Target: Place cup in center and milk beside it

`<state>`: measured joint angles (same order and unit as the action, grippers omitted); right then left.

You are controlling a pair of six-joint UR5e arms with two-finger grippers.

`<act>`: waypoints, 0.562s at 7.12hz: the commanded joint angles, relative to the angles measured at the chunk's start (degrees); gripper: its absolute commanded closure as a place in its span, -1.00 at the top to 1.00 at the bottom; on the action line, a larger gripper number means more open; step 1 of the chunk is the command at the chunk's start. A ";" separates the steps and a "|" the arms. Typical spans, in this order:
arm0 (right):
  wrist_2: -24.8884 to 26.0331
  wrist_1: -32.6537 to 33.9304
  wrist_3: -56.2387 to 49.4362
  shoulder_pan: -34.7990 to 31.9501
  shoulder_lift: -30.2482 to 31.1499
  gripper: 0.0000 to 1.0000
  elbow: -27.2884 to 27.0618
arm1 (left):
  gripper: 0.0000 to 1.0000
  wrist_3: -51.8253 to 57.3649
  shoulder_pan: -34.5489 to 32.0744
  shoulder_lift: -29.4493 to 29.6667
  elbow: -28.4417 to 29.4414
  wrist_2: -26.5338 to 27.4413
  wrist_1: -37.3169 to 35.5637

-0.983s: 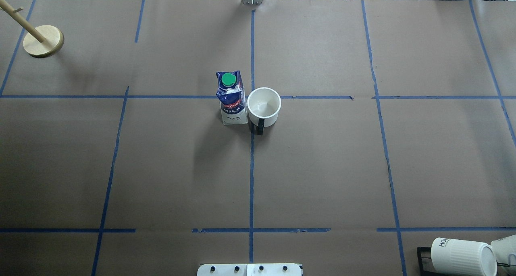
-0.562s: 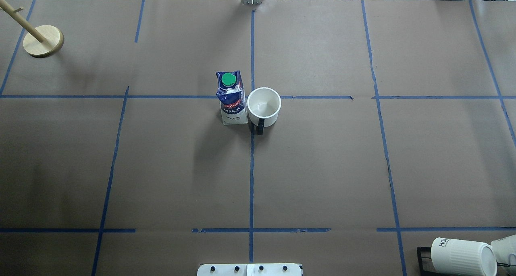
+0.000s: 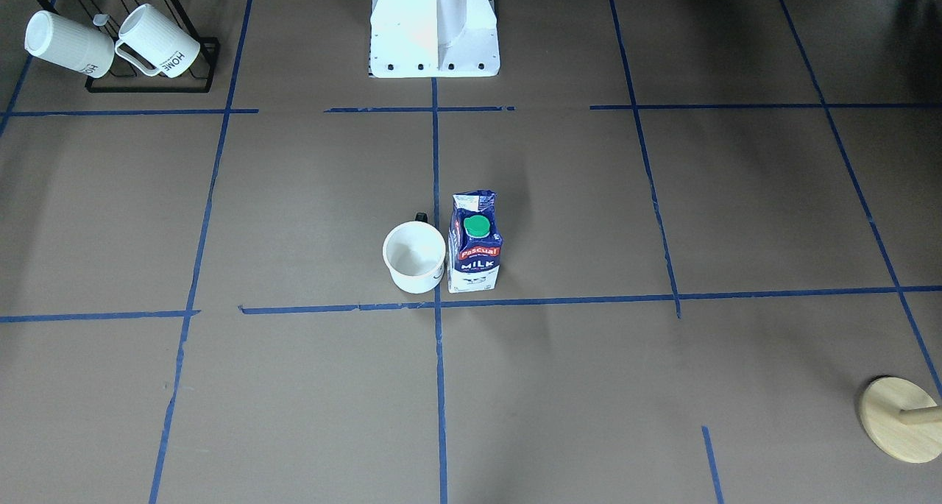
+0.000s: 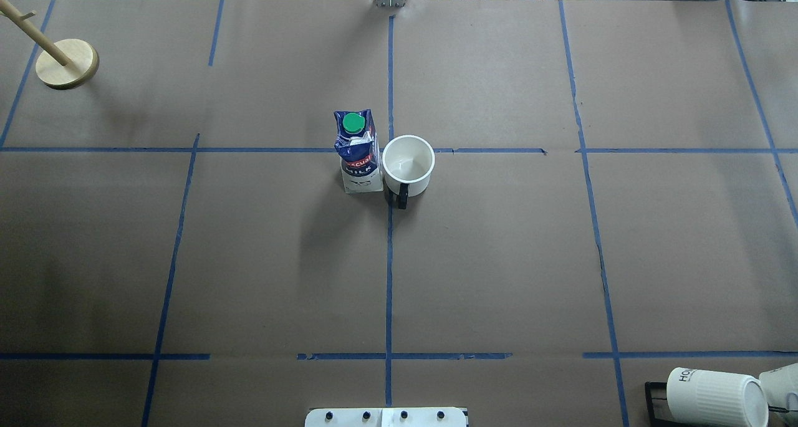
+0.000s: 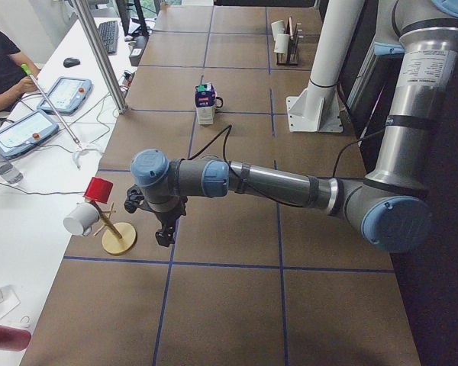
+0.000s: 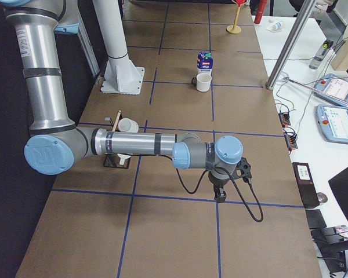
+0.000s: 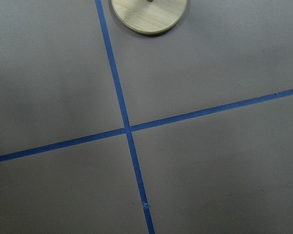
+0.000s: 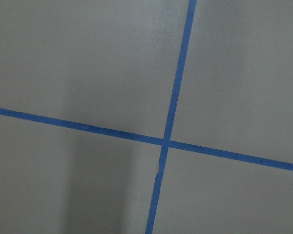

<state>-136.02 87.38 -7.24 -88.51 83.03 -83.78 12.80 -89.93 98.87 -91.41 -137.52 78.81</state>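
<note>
Looking down, my wrist cameras catch only blue tape (image 8: pixel 168 142) and a wooden stand base (image 7: pixel 149 14). Side views alone show my left gripper (image 5: pixel 165 235) and right gripper (image 6: pixel 220 196), too small to tell whether open or closed. Farther out, the cup (image 4: pixel 408 159) stands at the center (image 3: pixel 437 304), with the milk (image 4: pixel 358 156) just beside it.

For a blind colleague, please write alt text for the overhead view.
A white cup and a blue milk carton stand side by side at the middle tape crossing on a brown table. A wooden stand is far left; a ribbed mug, near right.
</note>
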 commanded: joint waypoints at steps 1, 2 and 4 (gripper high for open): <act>-0.04 0.16 0.73 0.44 0.90 0.99 -2.86 | 1.00 -0.05 0.01 -0.34 2.10 -0.12 -0.15; -0.12 0.08 0.82 0.61 1.69 0.99 -3.58 | 1.00 -1.27 0.01 -0.17 3.94 -0.03 0.29; 0.14 0.07 0.82 0.70 2.83 0.99 -3.93 | 1.00 -1.11 -0.07 -0.78 3.87 0.14 0.38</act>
<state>-136.11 87.46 -6.45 -87.86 85.07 -87.35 11.55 -89.93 98.46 -87.67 -137.47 79.11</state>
